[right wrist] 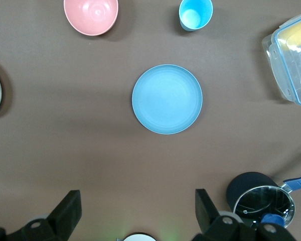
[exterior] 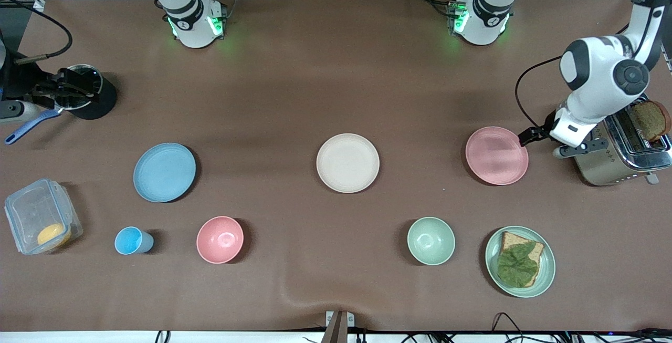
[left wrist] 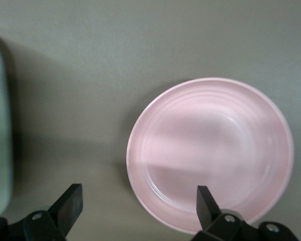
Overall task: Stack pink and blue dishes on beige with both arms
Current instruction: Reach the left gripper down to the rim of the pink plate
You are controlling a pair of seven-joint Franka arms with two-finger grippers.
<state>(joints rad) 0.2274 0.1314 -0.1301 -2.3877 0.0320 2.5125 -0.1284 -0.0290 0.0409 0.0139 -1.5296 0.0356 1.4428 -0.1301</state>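
Note:
The beige plate (exterior: pixel 347 163) lies in the middle of the table. The pink plate (exterior: pixel 496 155) (left wrist: pixel 210 150) lies toward the left arm's end. My left gripper (exterior: pixel 527 136) (left wrist: pixel 138 206) hangs low and open at that plate's edge, with the rim below its fingers and nothing held. The blue plate (exterior: pixel 164 172) (right wrist: pixel 167 99) lies toward the right arm's end. My right gripper (exterior: pixel 79 88) (right wrist: pixel 138 211) is high over that end of the table, open and empty, with the blue plate well below it.
A toaster (exterior: pixel 619 156) with bread stands beside the left gripper. Nearer the camera are a green plate with bread (exterior: pixel 520 261), a green bowl (exterior: pixel 431 240), a pink bowl (exterior: pixel 220 239), a blue cup (exterior: pixel 131 240) and a clear container (exterior: pixel 39 222). A pan (right wrist: pixel 263 206) sits near the right arm.

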